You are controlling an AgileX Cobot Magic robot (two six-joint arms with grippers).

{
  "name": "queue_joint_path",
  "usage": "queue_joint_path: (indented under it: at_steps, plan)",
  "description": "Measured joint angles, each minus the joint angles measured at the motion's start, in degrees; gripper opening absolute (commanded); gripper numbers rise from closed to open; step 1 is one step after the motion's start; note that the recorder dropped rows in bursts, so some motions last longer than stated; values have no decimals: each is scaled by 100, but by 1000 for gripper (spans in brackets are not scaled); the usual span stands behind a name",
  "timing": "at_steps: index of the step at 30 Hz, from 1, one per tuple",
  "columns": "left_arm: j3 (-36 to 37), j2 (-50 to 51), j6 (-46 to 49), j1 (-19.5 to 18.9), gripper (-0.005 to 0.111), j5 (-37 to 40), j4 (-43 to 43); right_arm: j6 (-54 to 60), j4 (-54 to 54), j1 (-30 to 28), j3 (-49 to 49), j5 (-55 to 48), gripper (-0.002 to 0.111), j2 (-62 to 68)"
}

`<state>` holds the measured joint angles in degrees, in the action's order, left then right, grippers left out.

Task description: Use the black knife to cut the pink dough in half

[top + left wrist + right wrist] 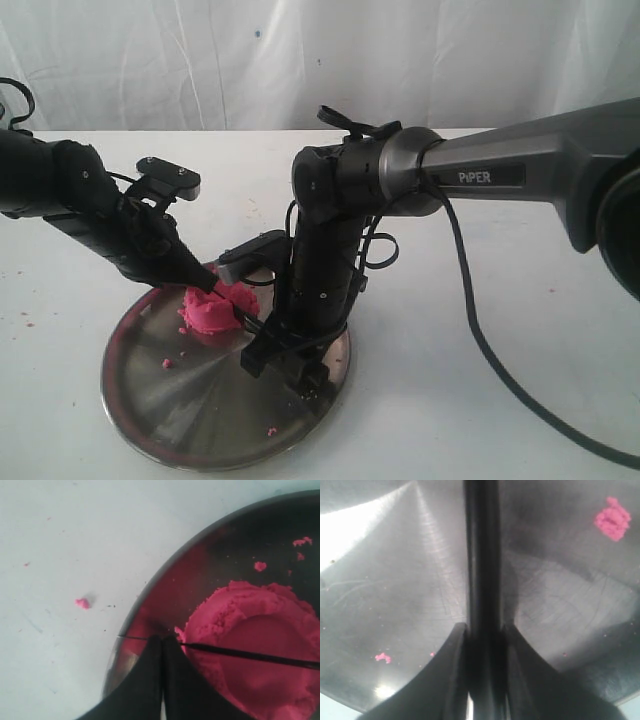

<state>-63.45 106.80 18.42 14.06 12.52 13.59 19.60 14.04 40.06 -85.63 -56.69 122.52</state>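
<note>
Pink dough sits as one dented mound on the steel plate, off-centre and near the rim, with pink crumbs scattered on the metal. The thin blade of the black knife lies across the mound's top. The right pincer, just beside the mound, is clenched on the knife's handle. The left pincer has its fingers pressed together, tips at the dough's edge and touching the blade. The right arm bears the lettering "PiPER".
</note>
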Motion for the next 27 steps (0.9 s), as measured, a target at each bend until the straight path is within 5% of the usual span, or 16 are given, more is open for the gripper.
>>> queue_joint_path:
  at_steps: [10,27]
  plan:
    - [111,-680,0,0,0,-316,-100,33,0,0,0,0,0,0]
    - [137,-134,0,0,0,-568,-113,33,0,0,0,0,0,0]
